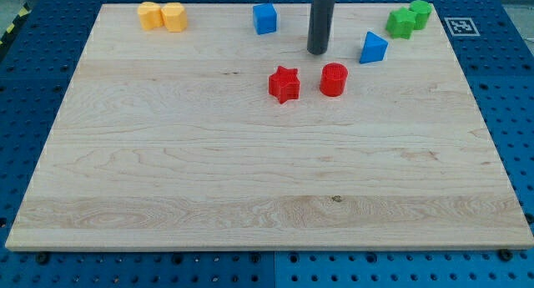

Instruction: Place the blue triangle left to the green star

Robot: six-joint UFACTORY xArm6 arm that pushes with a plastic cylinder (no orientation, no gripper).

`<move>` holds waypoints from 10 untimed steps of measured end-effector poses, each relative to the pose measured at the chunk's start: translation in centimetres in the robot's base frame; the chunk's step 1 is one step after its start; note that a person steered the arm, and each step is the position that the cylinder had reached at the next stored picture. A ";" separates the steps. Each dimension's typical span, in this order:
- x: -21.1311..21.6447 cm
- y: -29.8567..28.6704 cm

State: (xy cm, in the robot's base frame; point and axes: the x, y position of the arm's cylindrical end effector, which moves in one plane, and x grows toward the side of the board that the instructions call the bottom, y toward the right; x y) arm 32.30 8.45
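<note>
The blue triangle [374, 48] lies near the view's top right on the wooden board [250, 171]. The green star [401, 22] sits up and to the right of it, touching a green block [420, 12] by the board's top edge. My tip [317, 51] is the lower end of a dark rod that comes down from the view's top. It stands to the left of the blue triangle, with a gap between them, and just above the red cylinder [333, 79].
A red star [284, 83] lies left of the red cylinder. A blue cube [265, 18] sits left of the rod near the top edge. Two yellow blocks [162, 16] touch each other at the top left. A marker tag [460, 25] lies off the board's top right corner.
</note>
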 end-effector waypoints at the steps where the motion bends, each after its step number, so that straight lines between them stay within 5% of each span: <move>1: 1.6 4.7; 4: 4.2 16.8; 10: -4.8 5.6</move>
State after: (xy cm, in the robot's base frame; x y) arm 27.53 14.08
